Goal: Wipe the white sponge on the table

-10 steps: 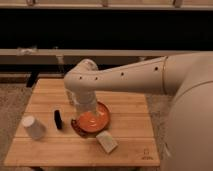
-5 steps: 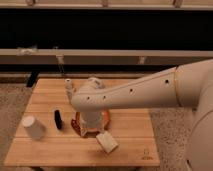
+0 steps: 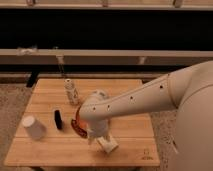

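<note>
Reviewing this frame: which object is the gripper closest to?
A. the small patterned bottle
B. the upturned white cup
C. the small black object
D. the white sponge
D: the gripper is down near the front of the table, right at the white sponge. The upturned white cup and the patterned bottle sit well away to the left.

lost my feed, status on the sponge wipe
Tool low at white sponge, near table front edge. Contact unclear. Orange bowl close behind, under the arm; upturned cup well off to the left.
</note>
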You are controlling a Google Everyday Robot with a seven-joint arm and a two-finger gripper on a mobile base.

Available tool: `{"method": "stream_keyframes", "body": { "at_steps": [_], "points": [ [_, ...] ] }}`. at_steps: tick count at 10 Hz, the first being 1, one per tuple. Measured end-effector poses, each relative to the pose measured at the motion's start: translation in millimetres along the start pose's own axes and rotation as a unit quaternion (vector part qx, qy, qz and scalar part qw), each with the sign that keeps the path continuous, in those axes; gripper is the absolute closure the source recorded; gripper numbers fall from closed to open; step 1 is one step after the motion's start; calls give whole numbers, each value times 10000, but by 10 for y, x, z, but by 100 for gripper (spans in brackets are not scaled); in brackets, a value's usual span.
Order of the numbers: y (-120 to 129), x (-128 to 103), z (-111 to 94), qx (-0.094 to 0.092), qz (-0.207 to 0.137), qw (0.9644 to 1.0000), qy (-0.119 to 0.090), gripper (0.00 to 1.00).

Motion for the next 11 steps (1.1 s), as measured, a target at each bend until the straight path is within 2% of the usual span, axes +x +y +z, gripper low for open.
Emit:
{"method": "stream_keyframes", "body": {
  "at_steps": [2,6,11],
  "points": [
    [-136,-44,134,-27,157,9999,45,35],
    [-343,-224,259,-59,381,9993,2,35],
    [-340,-285,431,-71,396,9992,89,35]
  ]
}}
